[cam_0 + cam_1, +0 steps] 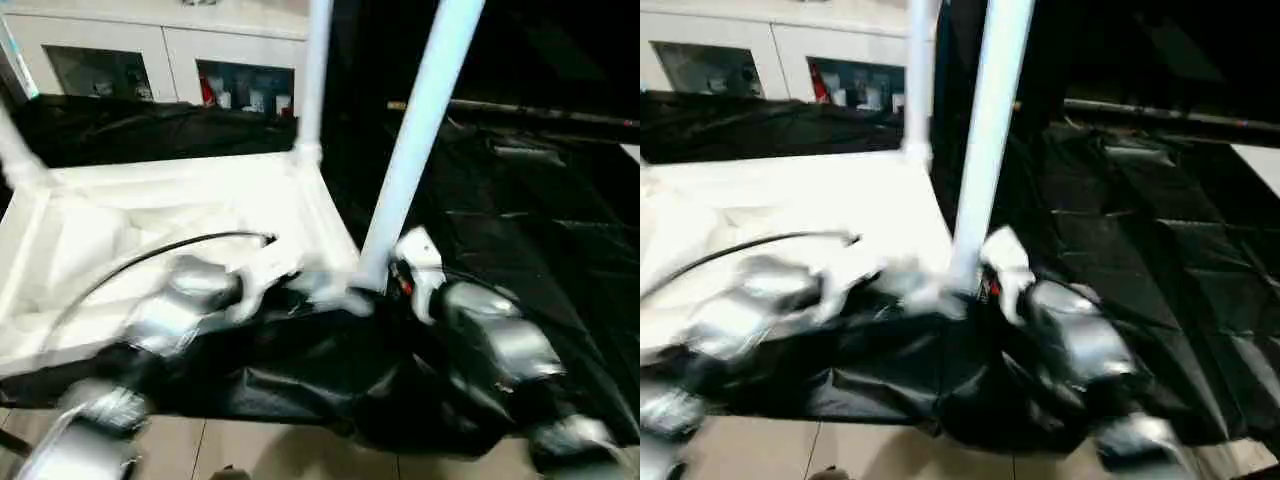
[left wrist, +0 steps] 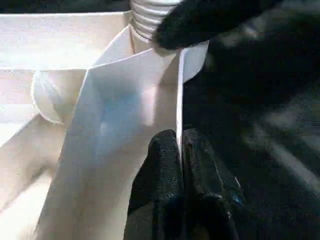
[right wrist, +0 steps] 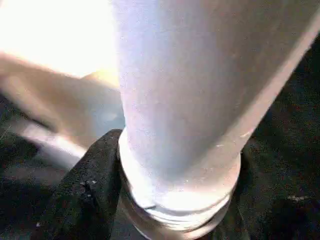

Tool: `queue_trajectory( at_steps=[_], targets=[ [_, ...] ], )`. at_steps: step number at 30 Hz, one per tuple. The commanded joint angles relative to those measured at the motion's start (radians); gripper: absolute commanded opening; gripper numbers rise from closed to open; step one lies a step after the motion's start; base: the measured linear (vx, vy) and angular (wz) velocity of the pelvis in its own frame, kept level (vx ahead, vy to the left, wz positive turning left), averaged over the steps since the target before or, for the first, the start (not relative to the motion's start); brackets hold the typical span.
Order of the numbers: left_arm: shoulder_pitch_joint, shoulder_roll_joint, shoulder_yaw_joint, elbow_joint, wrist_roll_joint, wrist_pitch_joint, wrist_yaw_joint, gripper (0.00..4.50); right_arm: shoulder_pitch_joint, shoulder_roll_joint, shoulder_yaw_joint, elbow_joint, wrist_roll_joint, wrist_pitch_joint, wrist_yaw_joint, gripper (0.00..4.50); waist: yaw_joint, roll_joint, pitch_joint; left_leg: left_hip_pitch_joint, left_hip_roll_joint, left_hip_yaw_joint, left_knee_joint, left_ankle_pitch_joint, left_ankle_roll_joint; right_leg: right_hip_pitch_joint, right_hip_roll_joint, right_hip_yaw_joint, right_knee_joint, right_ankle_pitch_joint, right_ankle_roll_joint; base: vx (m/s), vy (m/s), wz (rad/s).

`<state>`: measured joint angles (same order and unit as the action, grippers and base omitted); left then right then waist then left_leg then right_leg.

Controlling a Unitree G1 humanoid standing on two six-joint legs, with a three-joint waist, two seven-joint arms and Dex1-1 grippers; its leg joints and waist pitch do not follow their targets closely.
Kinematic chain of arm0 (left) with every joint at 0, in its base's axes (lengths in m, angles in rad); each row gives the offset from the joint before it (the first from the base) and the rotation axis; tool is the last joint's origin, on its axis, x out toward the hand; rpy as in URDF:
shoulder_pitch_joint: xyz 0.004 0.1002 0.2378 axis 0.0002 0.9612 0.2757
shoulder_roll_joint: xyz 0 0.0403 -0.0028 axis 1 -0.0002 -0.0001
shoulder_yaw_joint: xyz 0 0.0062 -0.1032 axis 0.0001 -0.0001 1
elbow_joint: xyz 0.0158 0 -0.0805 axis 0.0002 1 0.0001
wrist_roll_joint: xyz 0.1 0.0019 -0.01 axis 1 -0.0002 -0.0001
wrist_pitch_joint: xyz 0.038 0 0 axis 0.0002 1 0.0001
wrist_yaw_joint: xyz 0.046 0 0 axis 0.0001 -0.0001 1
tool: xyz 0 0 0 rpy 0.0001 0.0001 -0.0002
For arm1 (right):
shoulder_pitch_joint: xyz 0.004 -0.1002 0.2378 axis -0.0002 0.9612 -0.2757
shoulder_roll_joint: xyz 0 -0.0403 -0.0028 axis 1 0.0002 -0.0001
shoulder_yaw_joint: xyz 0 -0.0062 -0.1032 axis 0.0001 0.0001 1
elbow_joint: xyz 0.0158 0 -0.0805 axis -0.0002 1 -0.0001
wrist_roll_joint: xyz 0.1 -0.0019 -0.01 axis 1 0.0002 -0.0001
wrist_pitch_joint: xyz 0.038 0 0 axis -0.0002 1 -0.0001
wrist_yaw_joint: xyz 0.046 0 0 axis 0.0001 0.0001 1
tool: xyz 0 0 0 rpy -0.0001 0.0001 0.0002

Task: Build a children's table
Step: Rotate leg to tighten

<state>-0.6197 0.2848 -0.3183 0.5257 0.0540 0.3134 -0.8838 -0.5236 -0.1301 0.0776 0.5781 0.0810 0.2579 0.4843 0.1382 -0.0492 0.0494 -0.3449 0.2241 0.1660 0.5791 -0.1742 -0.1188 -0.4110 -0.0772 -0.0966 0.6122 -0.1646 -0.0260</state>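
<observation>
Tabletop point(image 1: 130, 225), white and upside down, lies across the left half of the head view on black sheeting point(image 1: 520, 230), with one leg point(image 1: 312, 80) upright at its far corner. The left gripper point(image 2: 179, 150) is pinched shut on the tabletop's thin side wall (near corner). The right gripper point(image 3: 165, 200) clasps the base of a second leg point(image 1: 415, 140), which leans up toward the top centre.

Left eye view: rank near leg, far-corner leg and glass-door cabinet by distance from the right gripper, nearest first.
1. Near leg: at the right gripper, standing in the tabletop's near right corner.
2. Far-corner leg: upright at the far right corner, behind.
3. Glass-door cabinet: against the back, far left.
</observation>
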Motion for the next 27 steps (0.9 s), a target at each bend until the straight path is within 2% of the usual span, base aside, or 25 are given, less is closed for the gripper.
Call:
queue_trajectory(
  at_steps=[1, 2, 4, 6, 8, 10, 12, 15, 18, 19, 23, 24, 25, 26, 27],
  targets=[
    [-0.04, -0.065, 0.027, 0.032, 0.002, 0.025, 0.134, 0.0, -0.014, 0.049, -0.033, 0.122, 0.012, 0.031, -0.166, 2.72, -0.007, 0.011, -0.059, 0.004, 0.0, 0.001, -0.07, -0.269, -0.035, 0.051, -0.067, 0.046, -0.096, -0.445, -0.086, 0.0, 0.0, 0.0],
    [-0.049, -0.089, 0.028, 0.048, 0.002, 0.032, 0.164, 0.0, -0.032, 0.072, -0.054, 0.155, 0.022, 0.028, -0.22, 2.72, -0.009, 0.013, -0.06, 0.007, -0.001, 0.001, -0.069, -0.284, -0.034, 0.046, -0.069, 0.046, -0.099, -0.466, -0.074, 0.0, 0.0, 0.0],
    [-0.068, -0.152, 0.015, 0.089, 0.019, 0.028, 0.212, 0.0, -0.068, 0.135, -0.08, 0.21, 0.035, 0.005, -0.306, 2.72, -0.01, 0.01, -0.059, 0.008, -0.003, 0.001, -0.069, -0.294, -0.027, 0.046, -0.067, 0.045, -0.103, -0.466, -0.059, 0.0, 0.0, 0.0],
    [-0.074, -0.176, 0.007, 0.101, 0.027, 0.024, 0.222, 0.0, -0.073, 0.162, -0.074, 0.208, 0.034, -0.006, -0.301, 2.72, -0.01, 0.01, -0.058, 0.014, -0.004, 0.002, -0.07, -0.31, -0.018, 0.043, -0.064, 0.044, -0.106, -0.468, -0.05, 0.0, 0.0, 0.0],
    [-0.079, -0.186, 0.001, 0.114, 0.034, 0.011, 0.224, 0.0, -0.074, 0.18, -0.068, 0.2, 0.026, -0.017, -0.29, 2.72, -0.007, 0.01, -0.06, 0.009, -0.003, 0.001, -0.073, -0.299, -0.008, 0.049, -0.065, 0.045, -0.104, -0.452, -0.044, 0.0, 0.0, 0.0],
    [-0.09, -0.184, -0.001, 0.137, 0.042, -0.014, 0.226, 0.0, -0.084, 0.184, -0.065, 0.205, 0.016, -0.036, -0.262, 3.42, -0.006, 0.007, -0.06, 0.007, -0.002, 0.001, -0.074, -0.293, -0.007, 0.049, -0.064, 0.045, -0.102, -0.437, -0.046, 0.0, 0.0, 0.0],
    [-0.096, -0.183, 0.003, 0.15, 0.043, -0.021, 0.229, 0.0, -0.098, 0.181, -0.07, 0.225, 0.015, -0.05, -0.252, 3.44, -0.006, 0.008, -0.059, 0.009, -0.004, 0.002, -0.074, -0.305, -0.004, 0.047, -0.064, 0.045, -0.105, -0.456, -0.043, 0.0, 0.0, 0.0],
    [-0.092, -0.164, 0.005, 0.146, 0.04, -0.038, 0.198, 0.0, -0.105, 0.15, -0.044, 0.221, -0.002, -0.079, -0.196, 3.76, -0.007, 0.007, -0.056, 0.01, -0.006, 0.0, -0.073, -0.331, 0.0, 0.045, -0.067, 0.04, -0.116, -0.531, -0.023, 0.0, 0.0, 0.0],
    [-0.078, -0.14, 0.004, 0.125, 0.034, -0.05, 0.156, 0.0, -0.09, 0.114, -0.028, 0.174, -0.002, -0.075, -0.129, 3.86, -0.007, 0.006, -0.056, 0.007, -0.005, -0.001, -0.075, -0.322, 0.005, 0.046, -0.066, 0.04, -0.116, -0.53, -0.02, 0.0, 0.0, 0.0],
    [-0.069, -0.125, 0.004, 0.11, 0.029, -0.051, 0.131, 0.0, -0.079, 0.088, -0.016, 0.144, -0.002, -0.07, -0.084, 3.86, -0.006, 0.009, -0.057, 0.008, -0.005, 0.0, -0.074, -0.321, 0.009, 0.047, -0.066, 0.041, -0.115, -0.519, -0.023, 0.0, 0.0, 0.0],
    [-0.016, -0.049, -0.009, 0.008, -0.024, -0.074, -0.044, 0.0, -0.019, -0.039, 0.061, 0.02, -0.032, -0.052, 0.09, 3.86, 0.001, 0.006, -0.061, -0.004, 0.0, 0.001, -0.076, -0.26, 0.027, 0.059, -0.067, 0.047, -0.102, -0.43, -0.046, 0.0, 0.0, 0.0],
    [-0.005, -0.033, -0.015, -0.009, -0.031, -0.09, -0.078, 0.0, -0.008, -0.059, 0.071, -0.001, -0.033, -0.051, 0.121, 3.86, 0.002, 0.008, -0.062, -0.003, 0.001, 0.002, -0.074, -0.246, 0.029, 0.057, -0.067, 0.049, -0.099, -0.407, -0.055, 0.0, 0.0, 0.0],
    [0.006, -0.018, -0.02, -0.028, -0.041, -0.095, -0.111, 0.0, 0.002, -0.077, 0.079, -0.021, -0.03, -0.047, 0.15, 3.86, 0.001, 0.008, -0.063, -0.003, 0.001, 0.005, -0.073, -0.22, 0.031, 0.057, -0.063, 0.05, -0.092, -0.359, -0.074, 0.0, 0.0, 0.0],
    [0.018, 0.001, -0.026, -0.052, -0.054, -0.097, -0.151, 0.0, 0.015, -0.101, 0.089, -0.047, -0.025, -0.045, 0.193, 3.86, 0.003, 0.009, -0.066, -0.004, 0.004, 0.004, -0.073, -0.194, 0.031, 0.061, -0.064, 0.051, -0.082, -0.298, -0.097, 0.0, 0.0, 0.0],
    [0.031, 0.02, -0.03, -0.076, -0.069, -0.099, -0.19, 0.0, 0.028, -0.123, 0.1, -0.072, -0.02, -0.042, 0.233, 3.86, 0.005, 0.014, -0.067, -0.002, 0.009, 0.005, -0.071, -0.181, 0.032, 0.059, -0.062, 0.053, -0.075, -0.232, -0.126, 0.0, 0.0, 0.0]
  ],
)
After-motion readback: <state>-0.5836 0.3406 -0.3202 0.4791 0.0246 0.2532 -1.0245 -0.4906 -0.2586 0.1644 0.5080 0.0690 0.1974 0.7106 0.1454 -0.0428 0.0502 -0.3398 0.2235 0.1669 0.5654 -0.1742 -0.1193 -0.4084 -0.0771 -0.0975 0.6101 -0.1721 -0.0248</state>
